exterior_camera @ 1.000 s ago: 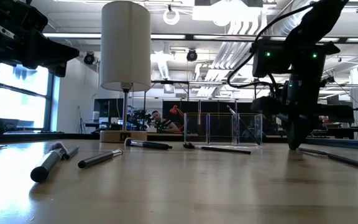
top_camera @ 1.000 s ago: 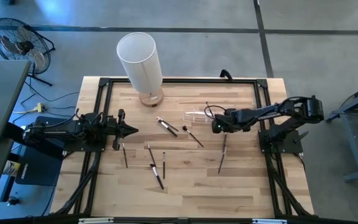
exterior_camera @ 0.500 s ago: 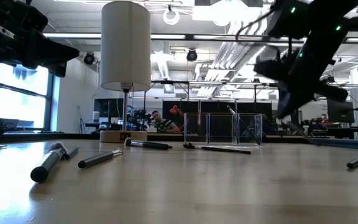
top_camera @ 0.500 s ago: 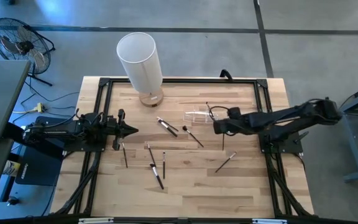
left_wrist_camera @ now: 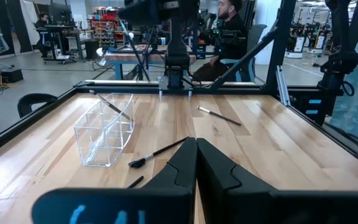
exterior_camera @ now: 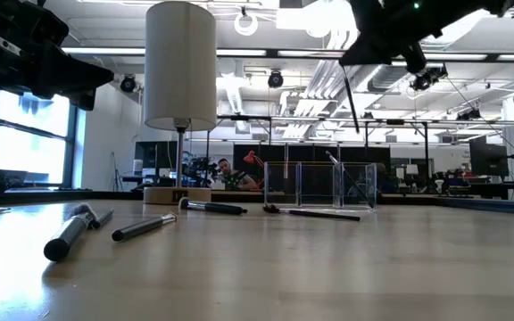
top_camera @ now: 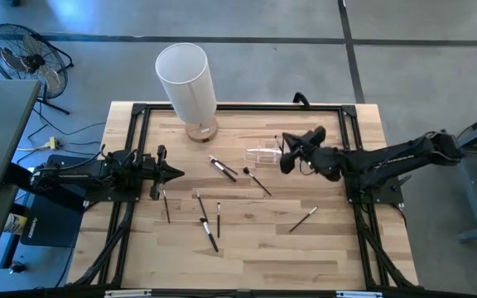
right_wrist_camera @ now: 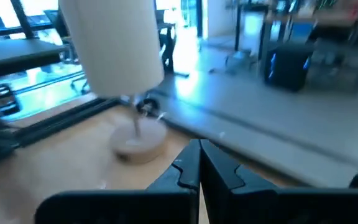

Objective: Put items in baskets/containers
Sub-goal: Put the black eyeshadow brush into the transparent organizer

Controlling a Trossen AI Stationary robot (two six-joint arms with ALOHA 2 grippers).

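Observation:
My right gripper (top_camera: 286,161) hangs high over the table's right half, shut on a thin dark brush (exterior_camera: 352,105) that dangles below it. The brush hangs above the clear oblong container (top_camera: 262,154) (exterior_camera: 319,185) (left_wrist_camera: 107,134), which has one brush leaning inside it. Several more brushes lie flat on the wood, among them ones at the centre (top_camera: 222,168), near left (top_camera: 206,225) and near right (top_camera: 302,218). My left gripper (top_camera: 172,173) (left_wrist_camera: 196,149) waits shut at the table's left side, level and touching nothing. My right gripper holds the brush by its upper end (exterior_camera: 345,80), in the shut fingers. The brush hangs below them, slightly slanted and clear of the table and the container. The right wrist view shows only the shut fingers (right_wrist_camera: 191,163), not the place of contact.
A tall white cylinder lamp (top_camera: 186,79) (exterior_camera: 179,67) (right_wrist_camera: 114,43) on a wooden base stands at the far centre-left. A black frame (top_camera: 238,108) runs around the tabletop. Bare wood lies along the near edge.
My right gripper has risen from the table with the brush, tipped from pointing down to about level, and gone toward the container. The brush has been lifted clear and now hangs. Another brush at the near right has swung round to lie slantwise.

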